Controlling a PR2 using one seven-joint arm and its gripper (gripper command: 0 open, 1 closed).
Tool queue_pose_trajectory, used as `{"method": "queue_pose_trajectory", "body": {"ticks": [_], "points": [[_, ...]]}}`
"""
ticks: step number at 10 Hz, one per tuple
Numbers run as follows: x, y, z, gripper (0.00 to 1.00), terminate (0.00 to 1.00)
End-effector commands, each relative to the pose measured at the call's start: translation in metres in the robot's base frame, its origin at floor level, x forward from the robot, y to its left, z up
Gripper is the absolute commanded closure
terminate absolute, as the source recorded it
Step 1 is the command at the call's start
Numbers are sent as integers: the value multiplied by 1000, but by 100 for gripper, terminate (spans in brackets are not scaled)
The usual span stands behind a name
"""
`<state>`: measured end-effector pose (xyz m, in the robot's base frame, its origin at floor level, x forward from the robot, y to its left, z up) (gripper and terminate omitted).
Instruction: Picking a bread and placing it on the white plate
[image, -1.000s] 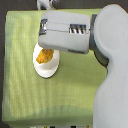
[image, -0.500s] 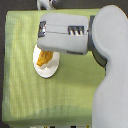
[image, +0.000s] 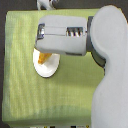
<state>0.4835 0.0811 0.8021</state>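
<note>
Bread (image: 44, 58), a small lumpy golden orange-yellow piece, lies on the flat white plate (image: 46, 69), partly hidden under the grey claw (image: 40, 46) directly above it. Whether the claw grips it or stands apart I cannot tell. The plate rests on the green-covered desk (image: 25, 95).

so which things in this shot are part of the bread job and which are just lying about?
Part of the job:
- bread, on the plate
- white plate
- robot arm over both; fingers hidden

Lying about:
- green cloth under the plate
- grey-white thing at the top edge, too cut off to name
</note>
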Motion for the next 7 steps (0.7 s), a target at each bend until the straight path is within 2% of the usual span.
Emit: {"method": "queue_pose_trajectory", "body": {"ticks": [1, 3, 7], "points": [[2, -3, 5, 0, 0], [7, -2, 18, 0, 0], [31, -19, 87, 0, 0]]}}
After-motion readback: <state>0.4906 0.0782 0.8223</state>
